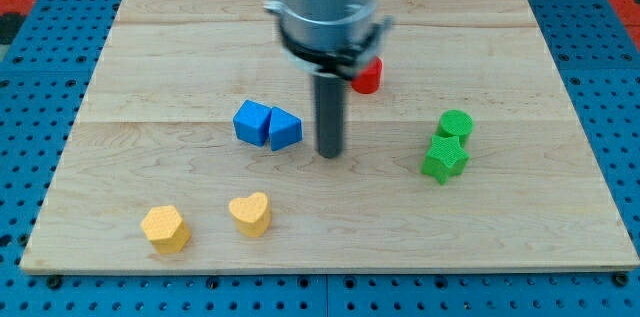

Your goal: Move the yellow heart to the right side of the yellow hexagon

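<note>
**Rod stood mid-board, both yellow blocks lay near the bottom edge**

While the arm hung over the middle of the wooden board (560, 187), my tip (329, 154) rested on the wood just to the view's right of two blue blocks and touched neither. There was no hand to call wide or narrow: the arm ended in a plain dark rod that held nothing.

In the one camera view, the yellow heart (250, 213) lay toward the view's bottom, left of centre, well below my tip. The yellow hexagon (165, 228) sat to the heart's left and slightly lower, near it but apart, so the heart was already on the hexagon's right.

The blue pair sat left of centre: a blue cube-like block (251, 121) and a blue wedge-shaped block (284, 130) pressed together side by side.

A red block (367, 77) showed near the view's top, partly hidden behind the arm's grey body, its shape not clear.

On the view's right, a green round block (455, 124) stood just above a green star-like block (444, 160), the two touching or nearly so.

The board lay on a blue pegged surface (30, 157).
</note>
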Robot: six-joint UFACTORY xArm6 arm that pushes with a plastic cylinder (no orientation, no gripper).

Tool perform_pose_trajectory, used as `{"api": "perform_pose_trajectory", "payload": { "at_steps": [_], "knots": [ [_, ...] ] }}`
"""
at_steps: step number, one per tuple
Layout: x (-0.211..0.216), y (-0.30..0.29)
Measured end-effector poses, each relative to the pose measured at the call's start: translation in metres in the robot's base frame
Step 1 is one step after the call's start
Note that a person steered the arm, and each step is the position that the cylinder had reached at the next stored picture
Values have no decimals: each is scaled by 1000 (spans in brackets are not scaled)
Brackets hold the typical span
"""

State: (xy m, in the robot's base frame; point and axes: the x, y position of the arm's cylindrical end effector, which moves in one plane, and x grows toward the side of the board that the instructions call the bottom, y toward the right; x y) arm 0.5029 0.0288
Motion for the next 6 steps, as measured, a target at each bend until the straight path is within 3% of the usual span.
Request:
{"api": "perform_pose_trajectory", "payload": {
  "at_steps": [1,3,5,6],
  "knots": [
    [68,-8],
    [61,-88],
    [115,-102],
    [115,-140]
  ]
}}
